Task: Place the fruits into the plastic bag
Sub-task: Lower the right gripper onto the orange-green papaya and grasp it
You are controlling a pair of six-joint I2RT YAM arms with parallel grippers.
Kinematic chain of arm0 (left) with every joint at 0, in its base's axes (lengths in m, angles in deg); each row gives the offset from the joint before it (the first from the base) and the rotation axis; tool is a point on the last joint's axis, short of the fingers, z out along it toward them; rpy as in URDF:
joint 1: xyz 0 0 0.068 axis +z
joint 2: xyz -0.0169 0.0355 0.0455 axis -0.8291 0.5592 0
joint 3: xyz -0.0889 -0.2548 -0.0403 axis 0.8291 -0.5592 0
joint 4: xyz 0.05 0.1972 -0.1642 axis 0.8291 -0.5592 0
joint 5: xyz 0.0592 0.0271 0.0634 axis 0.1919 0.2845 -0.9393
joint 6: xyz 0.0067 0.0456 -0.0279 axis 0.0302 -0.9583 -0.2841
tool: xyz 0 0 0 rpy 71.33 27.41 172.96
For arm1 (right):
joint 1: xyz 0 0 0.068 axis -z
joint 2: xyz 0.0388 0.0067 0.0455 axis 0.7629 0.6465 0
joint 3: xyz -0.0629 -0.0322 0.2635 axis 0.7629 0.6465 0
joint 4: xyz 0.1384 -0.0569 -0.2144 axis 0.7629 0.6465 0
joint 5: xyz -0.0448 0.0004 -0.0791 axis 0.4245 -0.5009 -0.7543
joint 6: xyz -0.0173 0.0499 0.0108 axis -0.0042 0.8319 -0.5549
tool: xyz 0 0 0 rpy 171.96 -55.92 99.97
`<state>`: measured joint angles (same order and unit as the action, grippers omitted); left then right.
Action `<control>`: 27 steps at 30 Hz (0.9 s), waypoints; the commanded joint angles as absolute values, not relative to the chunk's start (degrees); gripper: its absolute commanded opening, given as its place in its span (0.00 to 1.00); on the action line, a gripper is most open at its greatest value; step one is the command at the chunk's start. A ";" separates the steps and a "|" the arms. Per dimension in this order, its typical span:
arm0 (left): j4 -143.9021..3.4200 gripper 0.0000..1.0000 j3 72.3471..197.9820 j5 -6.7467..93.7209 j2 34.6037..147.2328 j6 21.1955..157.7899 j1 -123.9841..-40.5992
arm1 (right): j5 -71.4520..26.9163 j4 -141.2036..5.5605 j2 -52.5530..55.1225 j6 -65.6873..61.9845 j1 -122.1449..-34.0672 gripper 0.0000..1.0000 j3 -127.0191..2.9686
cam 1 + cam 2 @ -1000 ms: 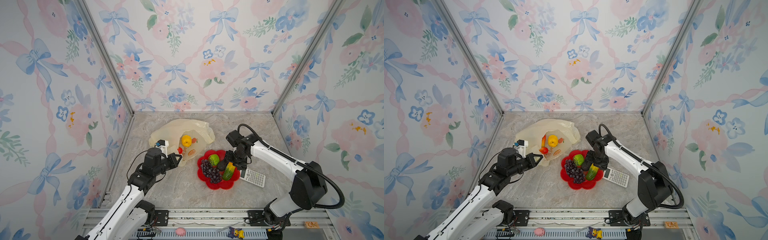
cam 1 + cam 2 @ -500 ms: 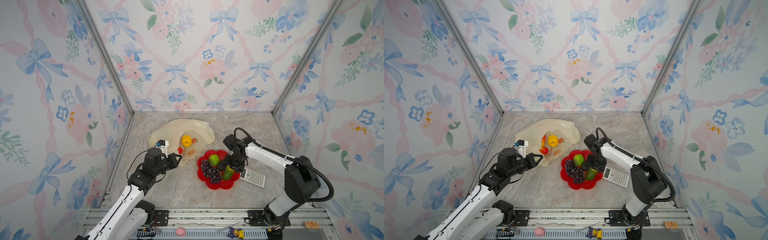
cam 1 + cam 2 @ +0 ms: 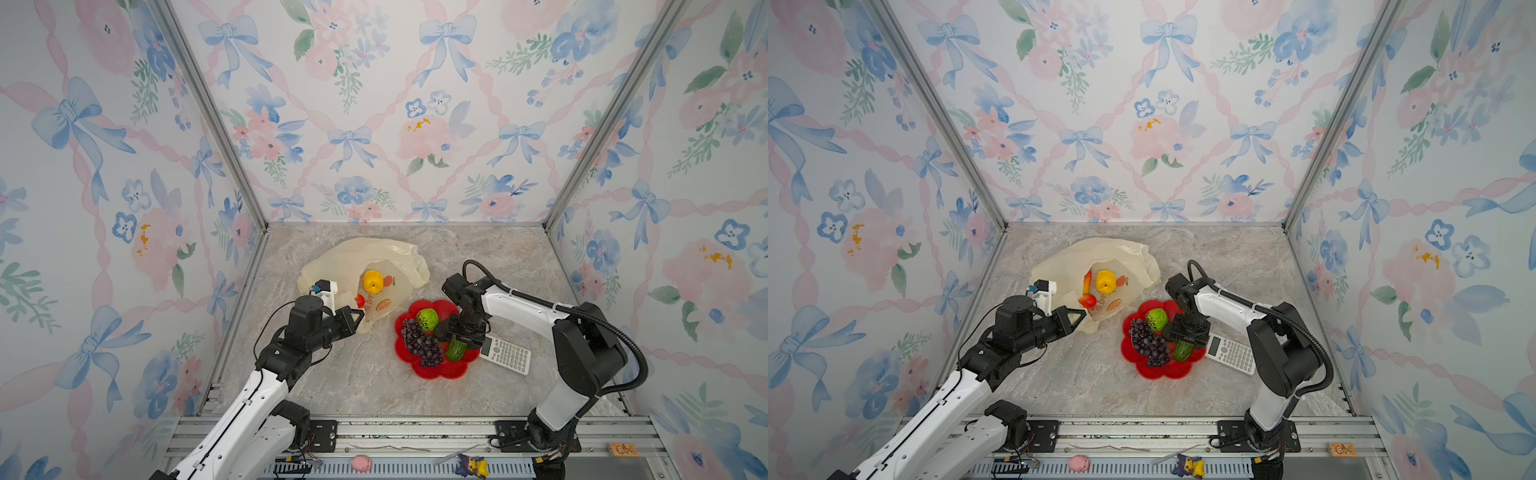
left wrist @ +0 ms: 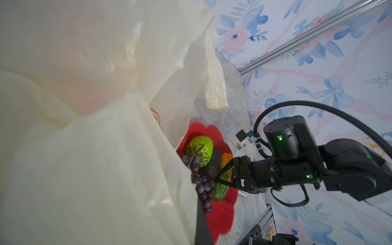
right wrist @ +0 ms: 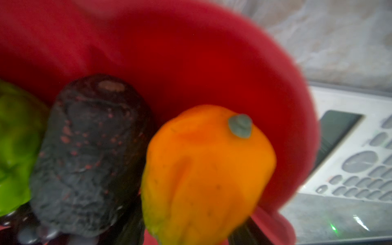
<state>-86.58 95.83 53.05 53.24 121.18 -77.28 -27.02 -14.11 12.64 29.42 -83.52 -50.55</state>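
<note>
1. Left gripper (image 3: 355,319) is pinched shut on the bag (image 3: 353,257) rim, near the bench (image 3: 340,382) left edge; a yellow fruit (image 3: 372,281) lies inside.
2. Right gripper (image 3: 456,344) straddles the mango (image 3: 455,354) in the dish (image 3: 432,372), still part open; the avocado (image 5: 89,159) lies just beside.

Marbled grey tabletop (image 3: 353,395), plastic bag (image 3: 353,257), red dish (image 3: 432,372), calculator (image 3: 507,355) seemingly touching dish
</note>
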 commanded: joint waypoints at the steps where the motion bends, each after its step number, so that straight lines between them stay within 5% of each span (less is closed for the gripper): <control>1: -87.22 0.00 95.53 53.05 52.80 121.71 -76.83 | -28.06 -13.54 14.24 28.57 -83.97 0.61 -50.00; 9: -87.21 0.00 95.08 52.67 51.75 122.59 -76.83 | -28.51 -13.24 13.53 28.22 -84.18 0.57 -50.24; 16: -87.26 0.00 94.33 52.24 50.75 123.86 -76.76 | -30.44 -10.52 11.12 27.22 -84.50 0.36 -51.34; 27: -87.06 0.00 93.47 52.13 49.29 125.27 -76.83 | -33.90 -2.15 1.94 25.11 -85.13 0.35 -56.48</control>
